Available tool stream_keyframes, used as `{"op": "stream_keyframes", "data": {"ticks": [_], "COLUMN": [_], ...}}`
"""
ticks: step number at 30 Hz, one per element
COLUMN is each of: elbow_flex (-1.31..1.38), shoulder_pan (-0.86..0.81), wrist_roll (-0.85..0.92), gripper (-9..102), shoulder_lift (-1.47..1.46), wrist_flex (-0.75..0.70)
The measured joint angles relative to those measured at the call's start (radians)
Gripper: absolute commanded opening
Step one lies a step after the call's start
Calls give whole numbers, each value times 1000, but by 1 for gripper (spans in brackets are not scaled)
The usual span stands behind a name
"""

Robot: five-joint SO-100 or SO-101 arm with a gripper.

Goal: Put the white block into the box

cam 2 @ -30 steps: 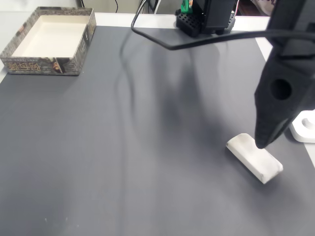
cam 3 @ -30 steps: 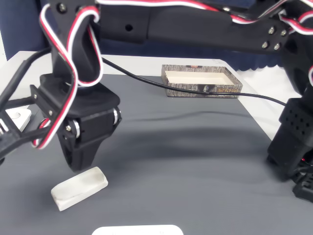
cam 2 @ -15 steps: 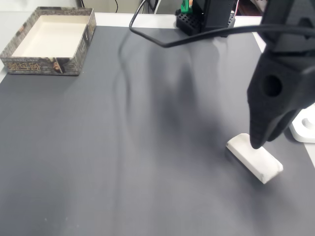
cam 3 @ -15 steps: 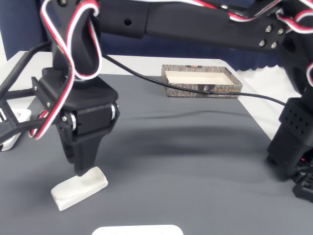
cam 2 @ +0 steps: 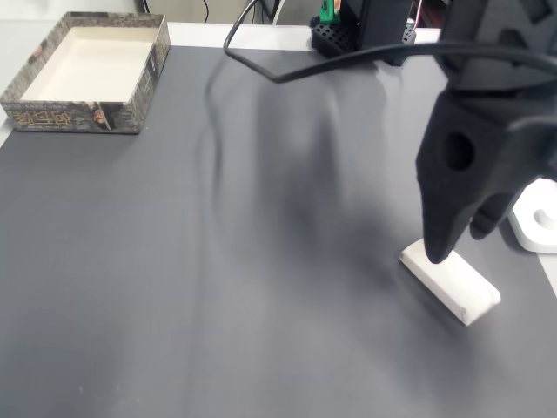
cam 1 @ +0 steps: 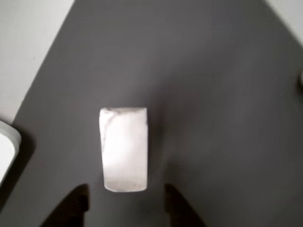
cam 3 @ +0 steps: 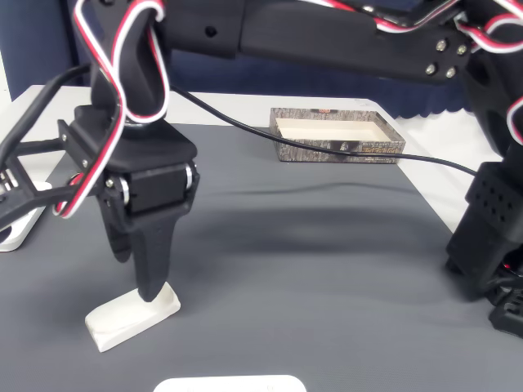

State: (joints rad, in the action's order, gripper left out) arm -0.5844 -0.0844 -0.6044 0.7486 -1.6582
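The white block lies flat on the dark grey mat, at the right front in a fixed view and at the left front in a fixed view. My gripper is open, with a dark fingertip on either side of the block's near end and a gap left on both sides. In both fixed views the gripper stands nearly upright over one end of the block, its longer finger down at the block. The box sits open-topped at the mat's far corner, well away.
A white rounded device lies just off the mat beside the gripper. A black cable hangs over the mat's middle. The arm's base stands at the mat's edge. Another white object shows at the front edge.
The gripper has shifted slightly toward the block's end; its long finger now reaches the block. The block has not moved.
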Motion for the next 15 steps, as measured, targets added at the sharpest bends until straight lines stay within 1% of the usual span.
{"op": "stream_keyframes", "data": {"ticks": [8, 15], "elbow_flex": [8, 9], "shoulder_pan": [0, -2], "wrist_roll": [-72, -114], "gripper": [30, 30], "shoulder_lift": [0, -23], "wrist_flex": [0, 0]}}
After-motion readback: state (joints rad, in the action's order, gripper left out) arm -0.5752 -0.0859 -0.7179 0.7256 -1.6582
